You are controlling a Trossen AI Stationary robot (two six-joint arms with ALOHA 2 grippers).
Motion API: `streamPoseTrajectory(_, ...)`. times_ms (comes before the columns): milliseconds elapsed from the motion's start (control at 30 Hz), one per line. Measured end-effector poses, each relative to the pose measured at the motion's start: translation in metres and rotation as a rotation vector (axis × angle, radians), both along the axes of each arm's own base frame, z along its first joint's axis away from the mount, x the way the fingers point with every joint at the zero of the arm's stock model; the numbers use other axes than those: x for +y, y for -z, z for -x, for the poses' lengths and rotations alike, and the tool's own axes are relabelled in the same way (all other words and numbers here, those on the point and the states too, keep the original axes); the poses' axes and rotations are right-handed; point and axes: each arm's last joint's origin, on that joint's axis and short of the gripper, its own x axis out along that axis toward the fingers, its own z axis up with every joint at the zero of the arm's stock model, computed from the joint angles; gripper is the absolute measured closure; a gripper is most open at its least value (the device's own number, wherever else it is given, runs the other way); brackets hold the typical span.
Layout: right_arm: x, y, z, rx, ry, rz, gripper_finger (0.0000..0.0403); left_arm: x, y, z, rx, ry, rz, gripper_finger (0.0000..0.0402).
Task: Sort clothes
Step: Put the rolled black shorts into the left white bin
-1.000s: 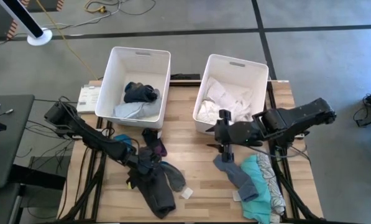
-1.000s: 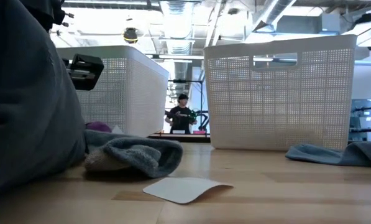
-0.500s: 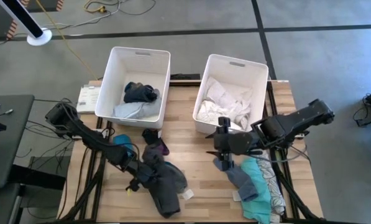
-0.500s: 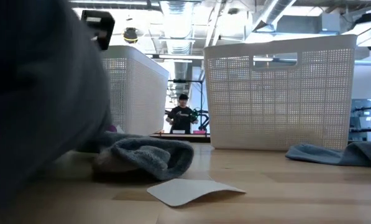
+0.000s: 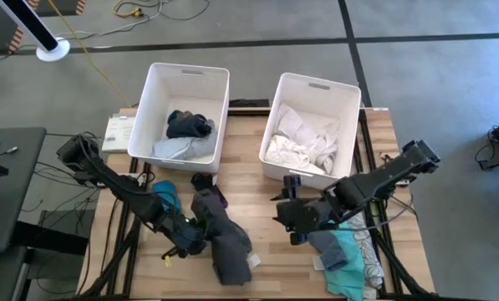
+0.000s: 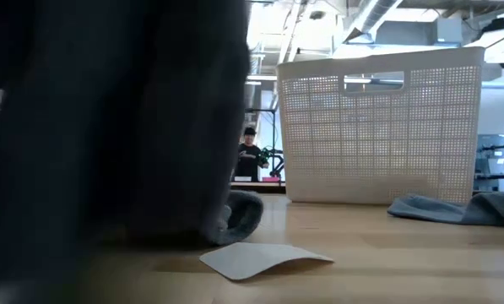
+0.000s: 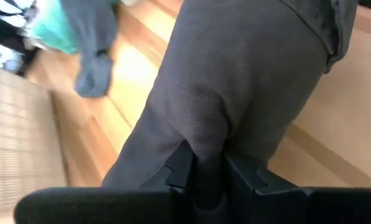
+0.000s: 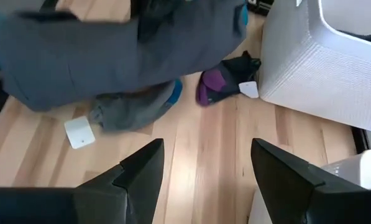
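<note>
My left gripper (image 5: pixel 190 240) is shut on a dark grey garment (image 5: pixel 226 244) at the table's near middle; the garment fills the left of the low view (image 6: pixel 108 127). My right gripper (image 5: pixel 291 221) is open and empty, well up over the table to the right of it, beside a grey sock (image 5: pixel 323 242) and a teal garment (image 5: pixel 348 251) that lie flat. A teal-blue piece (image 5: pixel 165 197) and a black-purple piece (image 5: pixel 207 186) lie near the left bin. Dark and grey clothes lie in the left bin (image 5: pixel 159 84), white clothes in the right bin (image 5: pixel 349 96). My left gripper pinches a raised fold of the dark grey garment (image 7: pixel 205 134) between its two fingers, which come slanting down from the table's left. The cloth bunches at the fingers and spreads away from them. Its far part lies on the table (image 5: pixel 232 267).
A white tag (image 6: pixel 260 256) lies on the table by the grey garment. A patterned white garment (image 5: pixel 368 251) lies at the near right. A white box (image 5: pixel 117 130) sits left of the left bin. A person (image 6: pixel 252 156) stands far behind the table.
My left gripper has drawn the dark grey garment up, so it bunches together and now covers the left of the low view. My right gripper has gone from in front of the right bin toward the near edge and down.
</note>
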Motion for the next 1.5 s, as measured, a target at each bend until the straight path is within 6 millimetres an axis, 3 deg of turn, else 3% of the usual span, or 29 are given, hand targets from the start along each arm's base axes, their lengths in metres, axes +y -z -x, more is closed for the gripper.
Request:
streamPoseTrajectory(433, 0.02, 0.018, -0.007, 0.0, 0.037, 0.099, 0.0148, 0.015, -0.063, 0.036, -0.276, -0.028, 0.119, 0.0358)
streamPoseTrajectory(1067, 0.047, 0.031, -0.025, -0.131, 0.02, 0.359, 0.0148, 0.011, -0.091, 0.04, -0.602, 0.094, 0.055, 0.0359)
streamPoseTrajectory(1500, 0.062, 0.009, -0.041, -0.339, -0.022, 0.583, 0.0148, 0.038, -0.111, 0.04, -0.702, 0.09, 0.119, 0.0359)
